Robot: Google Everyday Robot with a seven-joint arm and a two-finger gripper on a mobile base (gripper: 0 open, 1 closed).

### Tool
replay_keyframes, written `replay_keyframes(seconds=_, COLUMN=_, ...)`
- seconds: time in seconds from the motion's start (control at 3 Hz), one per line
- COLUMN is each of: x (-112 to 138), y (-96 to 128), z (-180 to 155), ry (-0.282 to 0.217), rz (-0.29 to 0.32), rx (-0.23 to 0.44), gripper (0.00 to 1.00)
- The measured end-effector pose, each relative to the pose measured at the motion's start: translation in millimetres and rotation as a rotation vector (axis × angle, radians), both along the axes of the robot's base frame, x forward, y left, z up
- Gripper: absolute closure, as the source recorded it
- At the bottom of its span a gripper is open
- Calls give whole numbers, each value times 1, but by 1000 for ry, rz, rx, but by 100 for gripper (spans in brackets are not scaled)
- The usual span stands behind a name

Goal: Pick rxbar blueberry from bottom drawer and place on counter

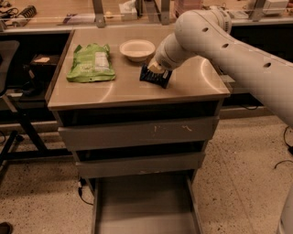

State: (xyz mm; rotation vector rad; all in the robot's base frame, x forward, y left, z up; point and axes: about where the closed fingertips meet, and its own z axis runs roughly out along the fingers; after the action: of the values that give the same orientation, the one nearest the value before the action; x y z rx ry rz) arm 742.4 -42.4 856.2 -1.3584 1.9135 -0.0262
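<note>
The rxbar blueberry (156, 77), a small dark wrapper, hangs tilted at the tip of my white arm, its lower edge at or just above the counter (114, 90). My gripper (154, 70) is shut on its upper end and is mostly hidden behind the wrist. It hovers over the middle of the counter, just in front of a white bowl. The bottom drawer (142, 203) stands pulled open at the foot of the cabinet, and its flat floor shows nothing on it.
A green snack bag (89, 63) lies on the counter's left half and a white bowl (137, 49) sits at its back centre. Two scuffed drawers (137, 133) are shut below the top. A cluttered workbench (55, 13) runs behind, and a dark chair (11, 87) stands left.
</note>
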Motion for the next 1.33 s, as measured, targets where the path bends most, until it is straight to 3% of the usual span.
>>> replay_keyframes(seconds=1.33, x=0, y=0, z=-1, ry=1, rz=0, rx=0, gripper=11)
